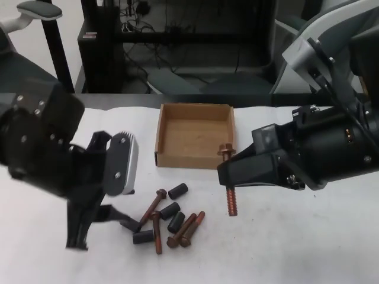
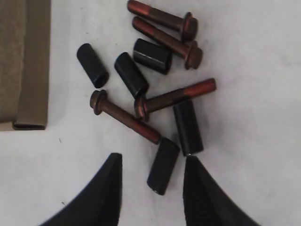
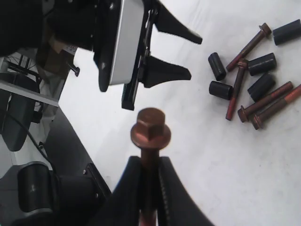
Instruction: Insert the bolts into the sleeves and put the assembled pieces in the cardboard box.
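Cardboard box (image 1: pixel 194 135), bolt (image 1: pixel 231 201) clamped in right pincer (image 3: pixel 149 161)

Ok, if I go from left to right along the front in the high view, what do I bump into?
Left gripper → pile of bolts and sleeves → bolt in right gripper.
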Available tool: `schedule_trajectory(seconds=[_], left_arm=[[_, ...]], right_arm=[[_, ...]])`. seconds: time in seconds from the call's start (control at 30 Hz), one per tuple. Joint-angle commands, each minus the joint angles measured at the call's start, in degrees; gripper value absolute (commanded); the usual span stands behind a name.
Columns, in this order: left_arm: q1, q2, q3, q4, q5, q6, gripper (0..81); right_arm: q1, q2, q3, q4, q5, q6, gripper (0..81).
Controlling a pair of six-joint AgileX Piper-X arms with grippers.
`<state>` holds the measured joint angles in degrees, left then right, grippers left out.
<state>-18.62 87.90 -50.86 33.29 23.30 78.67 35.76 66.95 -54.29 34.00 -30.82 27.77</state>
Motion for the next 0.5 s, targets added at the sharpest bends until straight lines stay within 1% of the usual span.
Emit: schedule_trajectory(seconds=[0.0, 0.1, 0.2, 0.47], left_arm=[[0.2, 3.8, -5.0, 1.5, 1.1, 1.6, 43.3], [0.2, 7.8, -10.2, 8.9, 2.9, 1.6, 43.3], [0.2, 10.1, -13.5, 13.8, 1.2, 2.8, 43.3], [0.2, 10.2, -14.7, 23.8, 0.4, 3.4, 43.3]], right_arm=[[0.1, -0.7, 0.1, 0.0, -1.7, -1.2, 0.6], [0.1, -0.7, 0.1, 0.0, -1.7, -1.2, 0.6], [0.1, -0.7, 0.1, 0.0, -1.7, -1.2, 0.6], [-0.1, -0.7, 0.1, 0.0, -1.7, -1.2, 0.6]])
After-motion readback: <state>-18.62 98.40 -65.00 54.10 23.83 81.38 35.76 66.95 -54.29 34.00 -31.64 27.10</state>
